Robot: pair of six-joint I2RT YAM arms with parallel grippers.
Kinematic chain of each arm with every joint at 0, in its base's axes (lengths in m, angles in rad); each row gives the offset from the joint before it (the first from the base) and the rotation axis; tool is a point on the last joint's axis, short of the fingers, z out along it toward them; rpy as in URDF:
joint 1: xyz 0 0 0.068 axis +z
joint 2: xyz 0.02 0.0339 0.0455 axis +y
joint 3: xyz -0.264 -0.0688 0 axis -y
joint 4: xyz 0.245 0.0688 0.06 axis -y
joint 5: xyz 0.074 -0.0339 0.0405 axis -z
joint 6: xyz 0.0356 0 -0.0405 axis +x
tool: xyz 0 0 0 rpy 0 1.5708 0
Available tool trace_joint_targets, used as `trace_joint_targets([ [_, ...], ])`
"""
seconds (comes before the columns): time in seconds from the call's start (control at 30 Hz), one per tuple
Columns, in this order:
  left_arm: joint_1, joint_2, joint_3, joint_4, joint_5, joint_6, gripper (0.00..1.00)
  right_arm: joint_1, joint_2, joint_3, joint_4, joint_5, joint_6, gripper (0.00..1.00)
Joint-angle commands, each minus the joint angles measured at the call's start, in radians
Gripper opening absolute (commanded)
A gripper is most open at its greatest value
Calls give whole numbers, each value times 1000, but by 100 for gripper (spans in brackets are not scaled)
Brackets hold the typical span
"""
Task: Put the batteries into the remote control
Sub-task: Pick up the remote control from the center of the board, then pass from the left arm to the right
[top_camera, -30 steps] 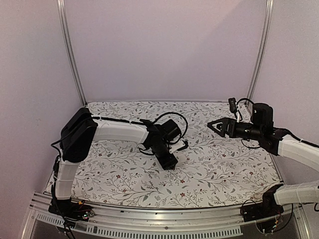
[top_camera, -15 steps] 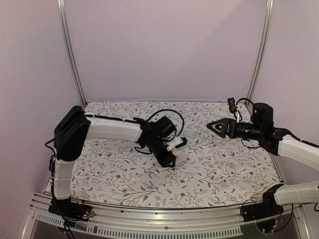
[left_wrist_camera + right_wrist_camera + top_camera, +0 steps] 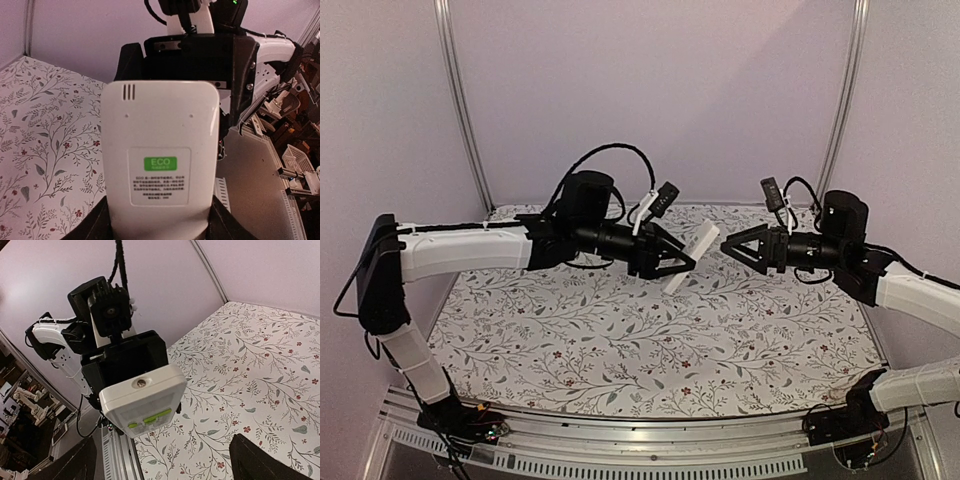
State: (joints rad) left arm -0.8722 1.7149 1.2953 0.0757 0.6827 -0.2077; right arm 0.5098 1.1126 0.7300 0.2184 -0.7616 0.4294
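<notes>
While right hand (image 3: pixel 732 250) gapes empty, left hand (image 3: pixel 677 262) grips smooth white remote control (image 3: pixel 160 165) (rounded).

The remote control (image 3: pixel 705 243), held up in my left gripper (image 3: pixel 682 264), fills the mid-air lane straight ahead of my right gripper (image 3: pixel 728 250); only a narrow gap parts its far end from my spread right fingers (image 3: pixel 260 460); under both hands there is open air down to the floral cloth (image 3: pixel 620 340); the back wall (image 3: pixel 650 100) closes the far side; a cable loop (image 3: pixel 605 152) arches over my left wrist, crowding the way in from above.
</notes>
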Motion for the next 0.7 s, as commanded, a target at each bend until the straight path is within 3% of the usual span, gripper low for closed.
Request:
trace_joint_targets([
  [0.0, 4, 11, -60, 258, 174, -159, 30, 56, 14, 58, 33, -71, -15, 93],
  [0.27, -2, 24, -112, 443, 254, -283, 30, 118, 70, 109, 37, -75, -17, 91],
  [0.5, -6, 30, -119, 428, 243, -270, 29, 141, 106, 135, 79, -70, 16, 84],
  [0.67, -7, 45, -113, 423, 236, -267, 29, 159, 123, 150, 99, -81, 39, 72],
])
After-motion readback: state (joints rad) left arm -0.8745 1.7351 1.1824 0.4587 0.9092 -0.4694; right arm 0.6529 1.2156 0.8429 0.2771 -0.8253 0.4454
